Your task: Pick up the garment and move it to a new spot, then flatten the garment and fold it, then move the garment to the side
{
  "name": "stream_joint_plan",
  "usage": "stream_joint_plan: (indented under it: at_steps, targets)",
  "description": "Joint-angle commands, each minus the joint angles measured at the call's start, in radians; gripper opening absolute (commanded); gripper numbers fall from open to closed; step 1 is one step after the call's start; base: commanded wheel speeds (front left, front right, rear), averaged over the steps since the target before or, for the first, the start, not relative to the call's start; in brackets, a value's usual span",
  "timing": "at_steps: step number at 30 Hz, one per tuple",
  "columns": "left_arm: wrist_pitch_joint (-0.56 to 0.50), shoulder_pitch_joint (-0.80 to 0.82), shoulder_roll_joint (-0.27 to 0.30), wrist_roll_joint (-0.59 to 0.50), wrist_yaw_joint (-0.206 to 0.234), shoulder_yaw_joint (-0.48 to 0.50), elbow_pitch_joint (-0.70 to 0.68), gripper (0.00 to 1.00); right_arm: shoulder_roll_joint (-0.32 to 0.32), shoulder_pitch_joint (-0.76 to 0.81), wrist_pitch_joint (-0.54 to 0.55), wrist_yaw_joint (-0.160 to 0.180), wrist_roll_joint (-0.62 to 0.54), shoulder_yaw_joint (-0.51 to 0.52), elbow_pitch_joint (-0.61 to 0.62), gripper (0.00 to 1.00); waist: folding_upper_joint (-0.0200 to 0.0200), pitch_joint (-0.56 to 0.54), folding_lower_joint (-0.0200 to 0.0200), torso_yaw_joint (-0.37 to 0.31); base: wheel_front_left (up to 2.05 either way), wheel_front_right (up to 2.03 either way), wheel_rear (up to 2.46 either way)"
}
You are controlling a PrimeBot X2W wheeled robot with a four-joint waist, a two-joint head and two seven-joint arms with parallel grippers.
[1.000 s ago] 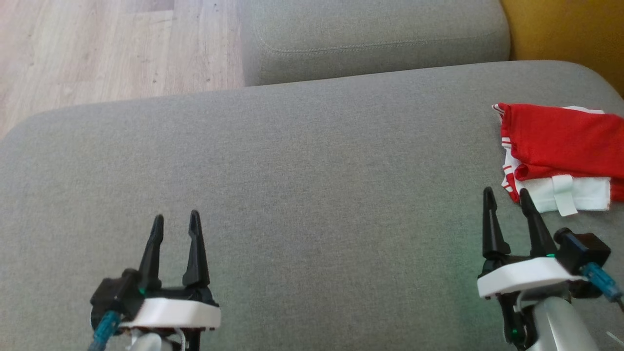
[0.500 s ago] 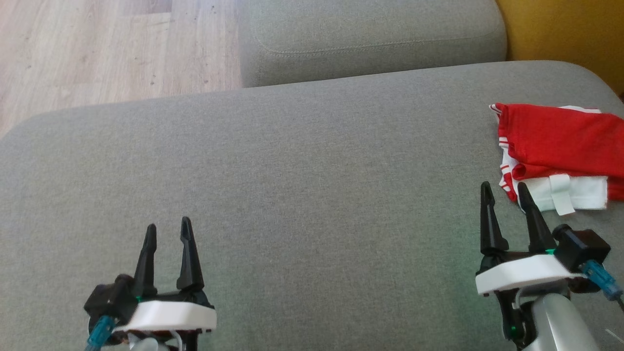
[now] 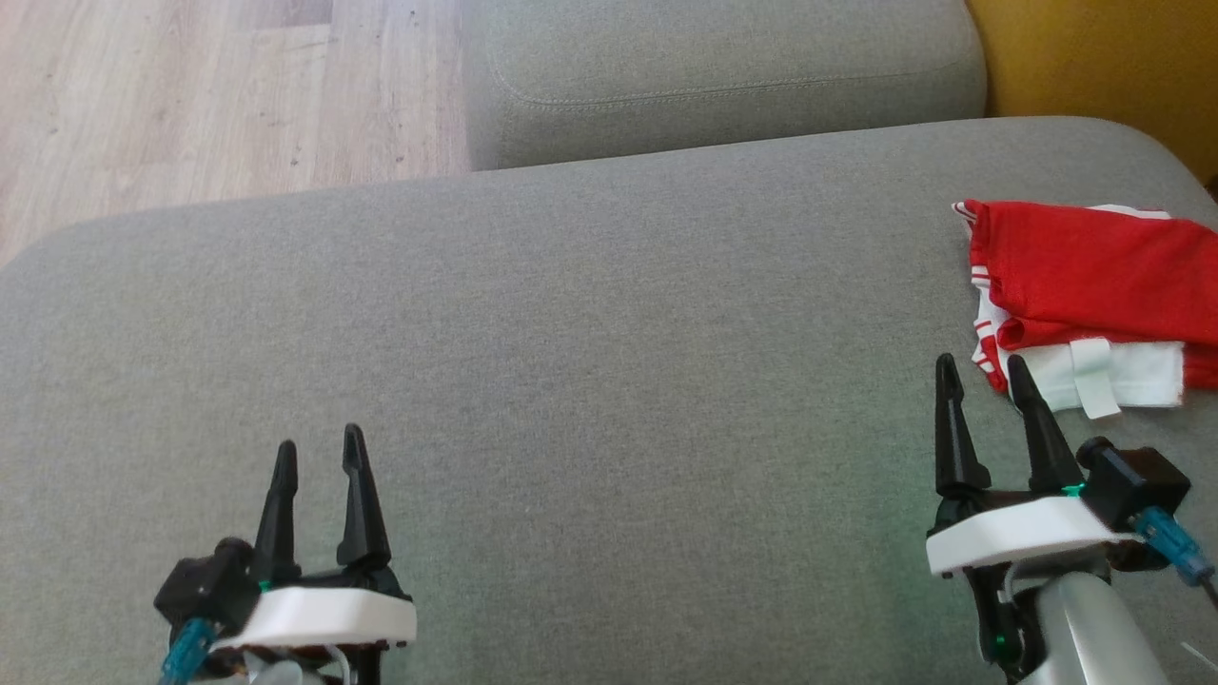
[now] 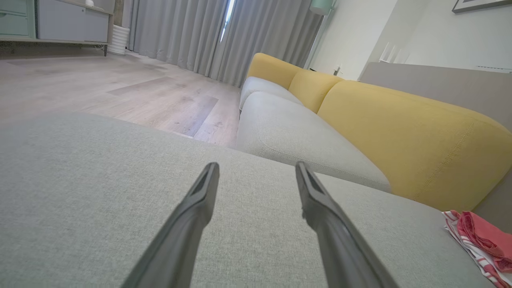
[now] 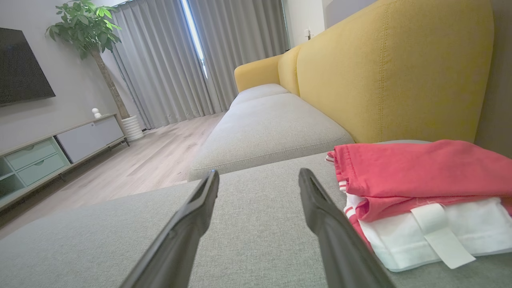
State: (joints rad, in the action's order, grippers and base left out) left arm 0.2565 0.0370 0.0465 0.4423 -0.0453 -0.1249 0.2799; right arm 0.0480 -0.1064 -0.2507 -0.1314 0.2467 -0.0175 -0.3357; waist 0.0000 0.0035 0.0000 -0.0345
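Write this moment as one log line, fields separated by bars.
garment: folded, right side of cushion | left gripper: open, empty | right gripper: open, empty, beside garment

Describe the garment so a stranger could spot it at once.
Start at the wide grey cushion and go to its right end, near the yellow backrest. The garment lies there, folded: red over white with a white strap, the only bright cloth on plain grey.
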Motion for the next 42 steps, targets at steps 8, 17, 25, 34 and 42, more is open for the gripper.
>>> stream_joint_plan:
  at_steps: [8,17,25,34,42]
  targets:
    - [-0.001,0.000,0.000,0.018,-0.006,0.001,0.017,0.00,0.000,0.000,0.000,0.000,0.001,0.000,-0.007,0.00,0.0000,-0.002,0.0000,0.001,0.00,0.00,0.00]
    - [-0.020,-0.018,-0.001,0.072,-0.010,0.009,0.066,0.00,-0.002,0.027,0.021,0.000,0.065,0.004,-0.054,0.00,0.0000,-0.002,0.0000,0.002,0.00,0.00,0.00]
    - [-0.043,-0.013,0.000,0.146,-0.015,0.024,0.059,0.00,-0.002,0.026,0.043,0.000,0.152,0.012,-0.043,0.00,0.0000,-0.002,0.0000,0.004,0.00,0.00,0.00]
    - [-0.069,-0.006,0.000,0.229,-0.021,0.041,0.051,0.00,-0.001,0.024,0.069,0.000,0.250,0.022,-0.032,0.00,0.0000,-0.002,0.0000,0.007,0.00,0.00,0.00]
    - [-0.090,-0.001,0.000,0.293,-0.025,0.054,0.045,0.00,-0.001,0.022,0.089,0.000,0.326,0.029,-0.024,0.00,0.0000,-0.002,0.0000,0.009,0.00,0.00,0.00]
